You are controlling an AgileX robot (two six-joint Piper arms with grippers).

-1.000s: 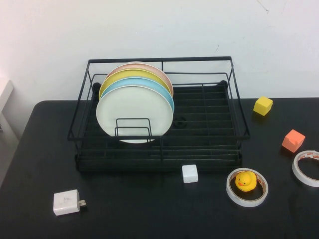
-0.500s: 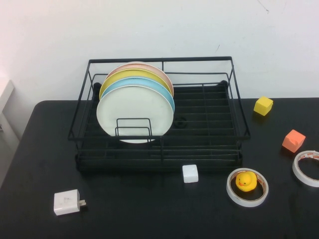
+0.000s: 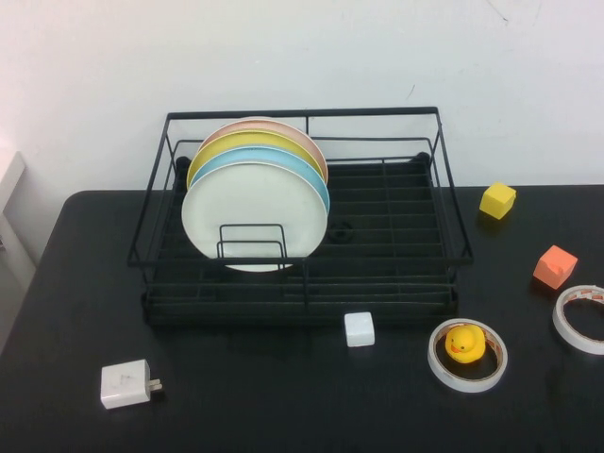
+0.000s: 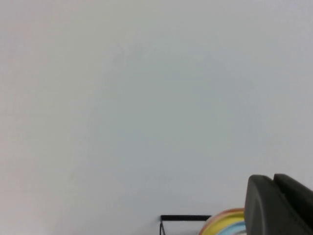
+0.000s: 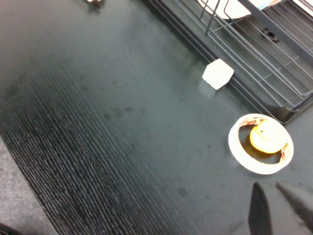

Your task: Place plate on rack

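In rack [image 3: 396, 236] left half: plate [image 3: 253, 215] upright, frontmost. My left gripper [image 4: 279, 205] faces wall, grip unreadable. My right gripper [image 5: 276, 208] above table [image 5: 98, 127], fingers slightly apart.

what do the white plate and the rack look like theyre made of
Plate: probably glazed ceramic or melamine; smooth, off-white, soft sheen. Rack: thin metal wire with a matte black coating. Left hand is raised facing the wall; right hand hovers over the table.

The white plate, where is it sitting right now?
In the high view the white plate stands upright in the left half of the rack, frontmost of four, directly in front of the light blue plate.
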